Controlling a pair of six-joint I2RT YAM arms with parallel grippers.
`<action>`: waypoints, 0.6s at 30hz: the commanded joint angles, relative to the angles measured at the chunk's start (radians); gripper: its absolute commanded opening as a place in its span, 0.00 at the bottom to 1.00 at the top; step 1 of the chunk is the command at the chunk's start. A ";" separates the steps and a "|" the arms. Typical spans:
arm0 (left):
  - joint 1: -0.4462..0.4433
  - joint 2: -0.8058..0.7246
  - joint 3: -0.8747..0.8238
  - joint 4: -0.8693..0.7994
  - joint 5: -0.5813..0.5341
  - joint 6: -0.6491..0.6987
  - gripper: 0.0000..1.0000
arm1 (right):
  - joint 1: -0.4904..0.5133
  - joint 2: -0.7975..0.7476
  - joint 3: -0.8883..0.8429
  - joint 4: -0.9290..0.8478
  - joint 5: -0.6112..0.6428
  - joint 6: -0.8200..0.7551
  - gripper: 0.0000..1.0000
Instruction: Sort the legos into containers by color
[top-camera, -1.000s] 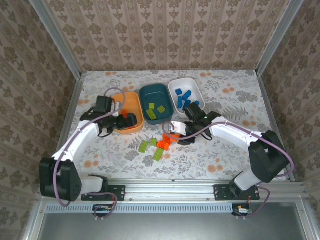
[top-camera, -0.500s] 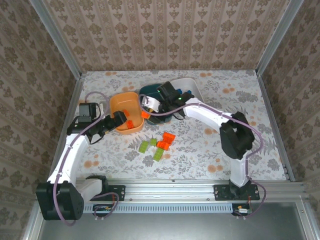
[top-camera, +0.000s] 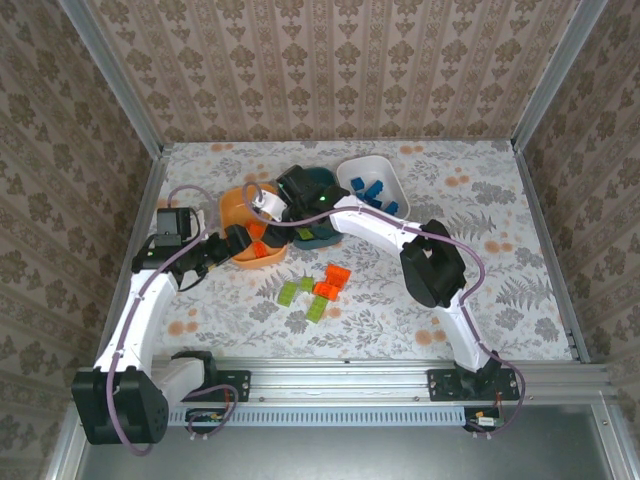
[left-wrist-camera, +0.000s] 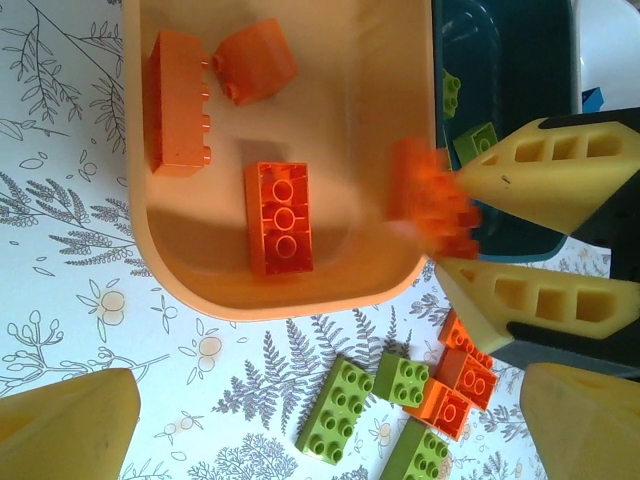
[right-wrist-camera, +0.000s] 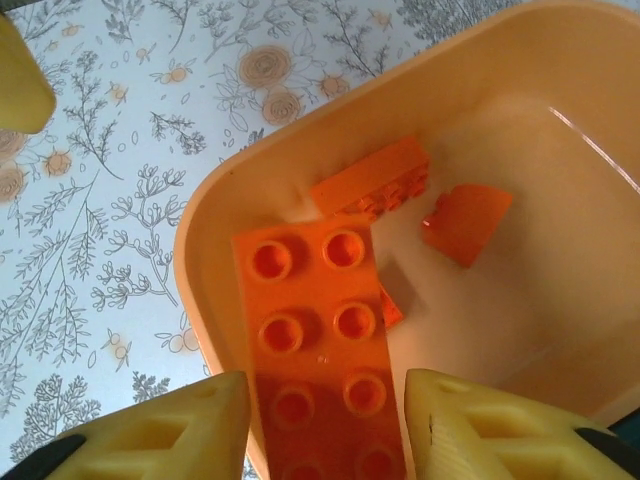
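Right fingers (right-wrist-camera: 150, 430) straddle an orange brick (right-wrist-camera: 318, 320) above the orange dish (right-wrist-camera: 205, 235), where its color belongs; gripped or freed, I cannot tell. Left fingers (left-wrist-camera: 60, 425) gape empty at its 7 o'clock

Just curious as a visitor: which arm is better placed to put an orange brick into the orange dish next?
Right. The right gripper hangs over the orange dish with an orange brick between its fingers; the left gripper hovers open and empty beside it.
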 joint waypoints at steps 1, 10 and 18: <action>0.006 -0.016 -0.003 -0.028 -0.012 0.022 1.00 | -0.006 0.018 0.032 -0.029 0.002 0.027 0.49; 0.006 -0.002 0.000 -0.008 -0.001 0.012 1.00 | -0.018 -0.019 -0.002 -0.013 -0.002 0.036 0.51; 0.005 0.010 0.001 0.007 0.012 -0.001 1.00 | -0.063 -0.164 -0.174 0.077 -0.002 0.086 0.51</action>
